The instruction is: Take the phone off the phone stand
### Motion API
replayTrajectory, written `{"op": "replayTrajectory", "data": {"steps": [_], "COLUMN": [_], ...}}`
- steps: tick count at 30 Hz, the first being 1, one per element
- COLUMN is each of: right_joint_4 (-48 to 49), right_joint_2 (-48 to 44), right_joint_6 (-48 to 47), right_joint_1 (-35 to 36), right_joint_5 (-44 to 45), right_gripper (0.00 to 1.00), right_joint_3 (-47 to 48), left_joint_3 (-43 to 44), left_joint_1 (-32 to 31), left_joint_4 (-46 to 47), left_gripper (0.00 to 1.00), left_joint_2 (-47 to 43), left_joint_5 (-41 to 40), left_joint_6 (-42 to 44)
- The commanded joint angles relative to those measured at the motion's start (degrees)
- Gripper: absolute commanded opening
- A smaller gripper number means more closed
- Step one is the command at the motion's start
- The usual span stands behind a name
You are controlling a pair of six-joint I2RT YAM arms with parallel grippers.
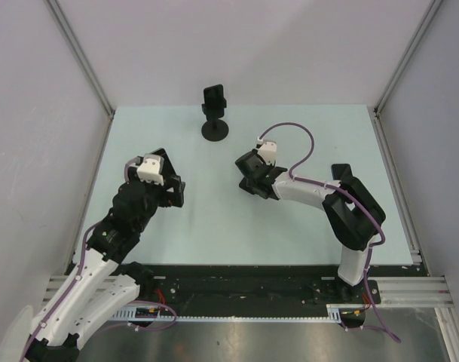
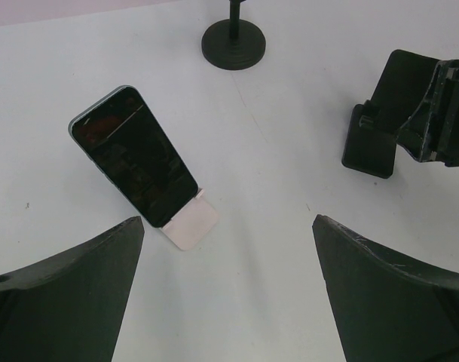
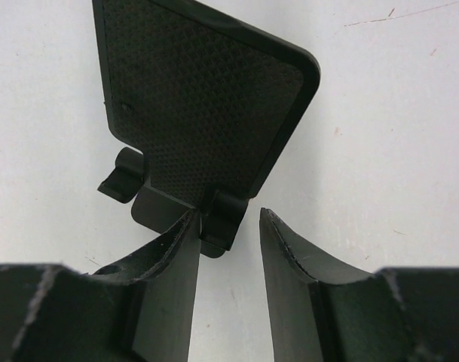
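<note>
Left gripper wide, empty, just near of the phone. Phone still rests on a pale pink stand, left of the empty black one. Right gripper narrow, tips at the empty stand's lip, gripping nothing. Removal is not done yet.

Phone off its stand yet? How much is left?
Not yet: the phone still sits on its pale pink stand, apart from the empty black one. The left gripper hangs open over it; the right gripper, jaws open, sits at the empty stand's lip. Gripping the phone and lifting it off is left.

round stand: post cut off by top edge | phone: hidden overhead
</note>
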Motion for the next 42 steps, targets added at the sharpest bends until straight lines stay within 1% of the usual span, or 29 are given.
{"op": "replayTrajectory", "data": {"steps": [1,13,16,17,19,20,23,25,26,28,30,31,33,35,36,37,38,39,42], "right_joint_4": [-2.27,0.90,1.42,1.34,1.25,1.16,1.16,2.12,2.48,3.70,4.50,5.81,8.01,11.26,13.18,14.25,14.69,17.92,20.58], "right_joint_2": [-2.64,-1.06,-0.62,-0.62,-0.96,-1.05,-1.93,-2.63,-2.99,-3.51,-4.30,-4.66,-5.62,-5.89,-5.89,-5.72,-5.63,-5.19,-3.79], "right_joint_6": [1.80,-1.01,-1.72,-1.89,-2.24,-2.68,-4.96,-8.91,-10.67,-15.76,-18.67,-22.34,-26.31,-32.63,-34.66,-37.90,-38.36,-40.46,-43.98], "right_joint_1": [-0.33,-0.50,-0.68,-0.59,-0.68,-0.77,-1.29,-2.25,-2.78,-5.06,-6.82,-8.05,-11.65,-15.51,-16.75,-17.98,-20.78,-22.11,-27.74], "right_joint_5": [4.52,3.12,2.50,2.41,2.41,2.33,2.15,1.45,1.01,-0.74,-2.58,-3.64,-7.49,-10.75,-14.08,-15.59,-17.34,-21.62,-28.86], "right_gripper": [0.41,0.39,0.32,0.28,0.26,0.22,0.15,0.13,0.07,0.00,0.00,0.00,0.00,0.00,0.00,0.00,0.00,0.00,0.00], "right_joint_3": [1.77,1.85,1.77,1.77,1.85,1.85,1.77,1.77,1.77,1.77,1.68,1.42,0.71,0.27,0.36,0.36,0.36,0.45,0.45], "left_joint_3": [-0.33,-0.41,-0.33,-0.33,-0.33,-0.33,-0.33,-0.24,-0.24,-0.33,-0.42,-0.50,-0.68,-0.85,-1.03,-1.20,-1.38,-1.47,-1.82], "left_joint_1": [-0.34,-0.34,-0.34,-0.43,-0.34,-0.34,-0.34,-0.43,-0.34,-0.43,-0.34,-0.34,-0.34,-0.34,-0.34,-0.34,-0.34,-0.34,-0.34], "left_joint_4": [0.89,0.72,0.72,0.72,0.72,0.80,0.72,0.72,0.72,0.80,0.81,0.89,0.89,1.24,1.42,1.51,1.86,1.95,2.65], "left_gripper": [1.00,1.00,1.00,1.00,1.00,1.00,1.00,1.00,1.00,1.00,1.00,1.00,1.00,1.00,1.00,1.00,1.00,1.00,1.00], "left_joint_2": [0.42,0.24,0.42,0.51,0.51,0.59,0.77,0.86,0.86,0.68,0.33,0.16,0.07,0.07,-0.02,-0.02,-0.11,-0.11,0.07], "left_joint_5": [0.48,0.48,0.75,0.75,0.66,0.57,0.48,1.18,1.62,2.06,2.24,2.24,2.15,2.15,2.15,2.07,2.06,2.15,2.42], "left_joint_6": [-0.52,-0.52,-0.61,-0.52,-0.52,-0.52,-0.52,-0.43,-0.43,-0.43,-0.26,-0.34,-0.34,-0.26,-0.17,-0.17,-0.08,-0.17,-0.17]}}
